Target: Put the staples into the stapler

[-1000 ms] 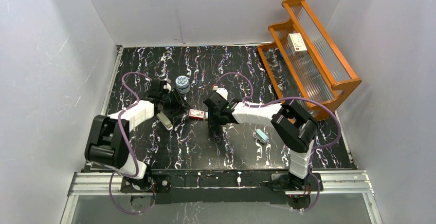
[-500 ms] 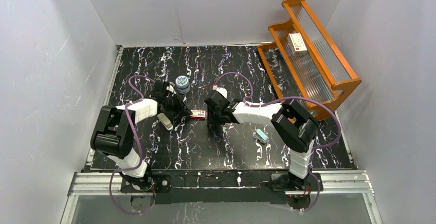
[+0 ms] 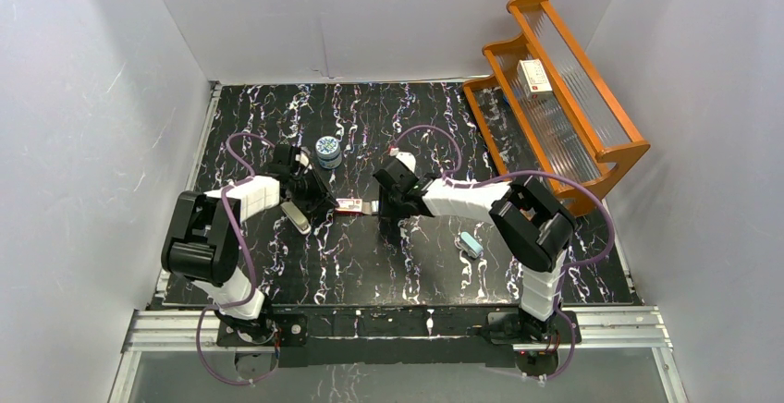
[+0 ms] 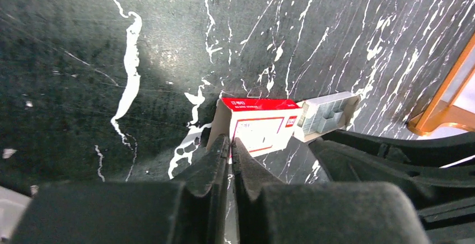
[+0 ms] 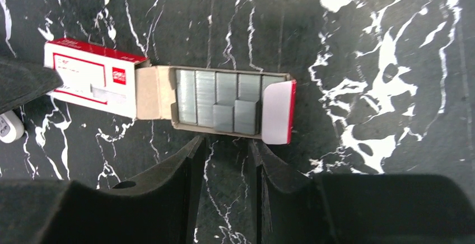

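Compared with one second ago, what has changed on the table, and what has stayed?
The left fingers moved to the red-and-white cardboard sleeve and shut on its end flap. The sleeve shifted slightly toward the left arm, so the grey tray of staples sticks out toward the open right fingers. The cream-beige stapler, light blue stapler and round blue-and-white tin stayed.

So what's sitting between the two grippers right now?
In the top view, the red-and-white sleeve at the left gripper, then its pulled-out tray of staples toward the right gripper; nothing else.
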`<state>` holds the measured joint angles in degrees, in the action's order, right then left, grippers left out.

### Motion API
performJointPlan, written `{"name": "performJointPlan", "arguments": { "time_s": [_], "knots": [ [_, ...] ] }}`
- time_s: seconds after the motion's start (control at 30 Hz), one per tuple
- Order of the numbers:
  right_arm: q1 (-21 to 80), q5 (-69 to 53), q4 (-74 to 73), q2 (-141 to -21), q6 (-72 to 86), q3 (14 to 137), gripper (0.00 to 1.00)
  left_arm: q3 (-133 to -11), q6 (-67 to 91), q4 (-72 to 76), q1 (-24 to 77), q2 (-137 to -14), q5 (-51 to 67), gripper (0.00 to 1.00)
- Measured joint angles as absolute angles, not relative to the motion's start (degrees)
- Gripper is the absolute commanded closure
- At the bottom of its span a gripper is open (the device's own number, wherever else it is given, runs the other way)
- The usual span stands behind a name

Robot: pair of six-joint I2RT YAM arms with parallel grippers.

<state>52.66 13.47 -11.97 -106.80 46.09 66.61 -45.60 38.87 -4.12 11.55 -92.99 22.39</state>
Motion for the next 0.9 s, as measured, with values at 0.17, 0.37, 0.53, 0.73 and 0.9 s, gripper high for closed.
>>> {"name": "performJointPlan", "arguments": {
  "time_s": [0.17,0.37,0.53,0.73,0.9],
  "knots": [
    [51.1,13.5,-11.7,-106.8,44.9,66.7,0.57,-47.6,37.8,-6.9,11.0,-93.0,20.9,0.80],
    [49.8,11.6,-9.8,-109.3,43.7,69.2,0.57,-50.5,37.6,-11.1,10.5,-93.0,16.0,0.68],
    [48.8,10.3,-8.3,-111.8,42.7,72.1,0.56,-51.5,37.5,-15.1,10.0,-91.4,11.8,0.64],
    [48.4,8.8,-8.1,-111.7,39.6,73.3,0.50,-51.8,37.0,-20.6,9.8,-84.1,9.1,0.52],
    [48.4,4.6,-8.4,-107.1,35.1,72.5,0.43,-52.7,36.3,-24.7,9.8,-76.7,7.0,0.45]
  ]
}}
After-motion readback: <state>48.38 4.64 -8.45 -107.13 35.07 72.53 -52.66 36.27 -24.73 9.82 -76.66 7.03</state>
